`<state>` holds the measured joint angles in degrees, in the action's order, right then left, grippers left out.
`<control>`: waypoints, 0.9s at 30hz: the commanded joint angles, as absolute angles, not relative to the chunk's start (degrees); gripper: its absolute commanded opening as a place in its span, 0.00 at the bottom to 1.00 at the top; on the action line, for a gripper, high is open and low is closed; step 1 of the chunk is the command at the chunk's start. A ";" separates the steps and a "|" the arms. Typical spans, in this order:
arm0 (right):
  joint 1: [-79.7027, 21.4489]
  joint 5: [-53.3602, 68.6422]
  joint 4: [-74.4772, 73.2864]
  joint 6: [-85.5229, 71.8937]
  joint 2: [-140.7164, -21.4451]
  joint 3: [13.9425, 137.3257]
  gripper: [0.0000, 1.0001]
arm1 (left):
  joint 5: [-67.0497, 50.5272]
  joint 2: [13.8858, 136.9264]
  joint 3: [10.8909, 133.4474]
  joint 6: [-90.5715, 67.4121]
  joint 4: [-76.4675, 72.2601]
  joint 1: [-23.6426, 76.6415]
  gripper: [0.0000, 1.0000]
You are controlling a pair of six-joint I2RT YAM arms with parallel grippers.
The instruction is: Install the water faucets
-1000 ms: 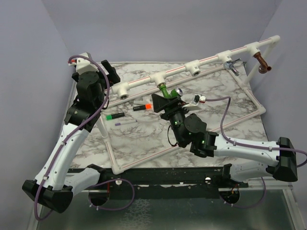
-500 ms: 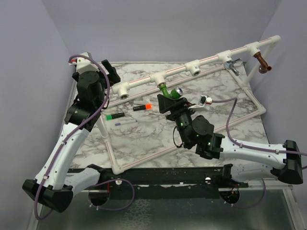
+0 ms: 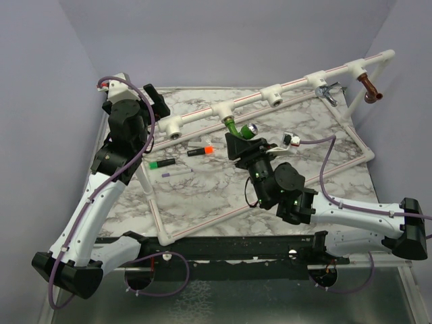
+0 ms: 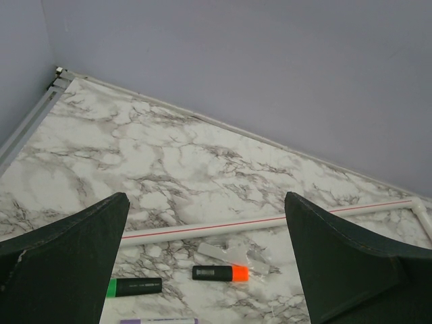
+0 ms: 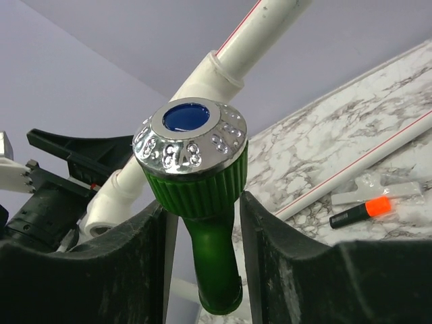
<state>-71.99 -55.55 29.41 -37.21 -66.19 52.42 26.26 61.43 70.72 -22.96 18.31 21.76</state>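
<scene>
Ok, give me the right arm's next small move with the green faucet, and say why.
Probably a small wrist twist, pressing toward the pipe, to thread the green faucet into the tee fitting. The right gripper is closing around it below the ribbed knob, and its stem meets the tee's outlet; how deep it sits cannot be told.

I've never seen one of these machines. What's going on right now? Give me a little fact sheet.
Job: fitting faucets onto the white pipe
Right tool: closing around the green faucet, held at a pipe fitting
Left tool: open, empty, over the marble table
Chrome faucet: hanging at the pipe, right side
Copper faucet: at the pipe's far right corner
Loose items: orange-capped marker and green-capped marker, lying on the table
</scene>
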 commanded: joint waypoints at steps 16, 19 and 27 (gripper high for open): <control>-71.81 -54.68 26.35 -58.45 -68.17 53.58 0.01 | 16.01 64.91 65.92 -19.49 38.58 24.96 0.99; -71.81 -54.79 23.54 -66.79 -68.71 54.25 0.01 | 15.84 64.81 65.92 -19.51 38.75 25.05 0.99; -71.81 -53.11 22.54 -79.26 -67.24 53.95 0.01 | 15.73 64.77 65.74 -19.76 38.98 25.57 0.99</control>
<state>-71.59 -56.38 24.64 -63.99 -66.39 53.01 26.35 61.58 70.83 -22.92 18.33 21.65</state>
